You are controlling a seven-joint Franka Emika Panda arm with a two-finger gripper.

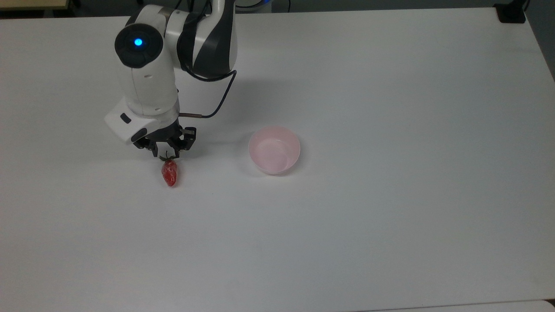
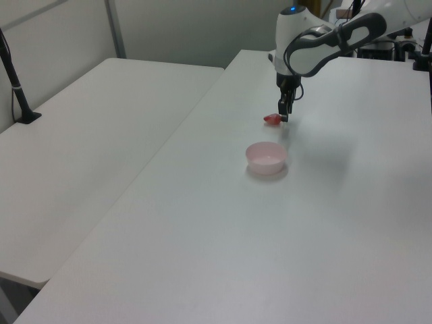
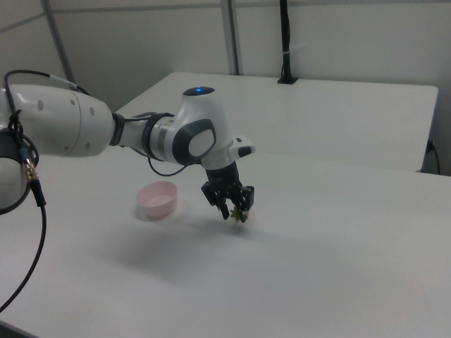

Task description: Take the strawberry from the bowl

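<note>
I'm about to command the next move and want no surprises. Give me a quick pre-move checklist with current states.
1. Strawberry out of the bowl: ok.
2. Bowl empty and upright: ok.
3. Gripper opening at the strawberry's stem end: ok.
4. Strawberry clear of the table: no; it lies on the table.
5. Gripper away from the bowl, to the top view's left: ok.
</note>
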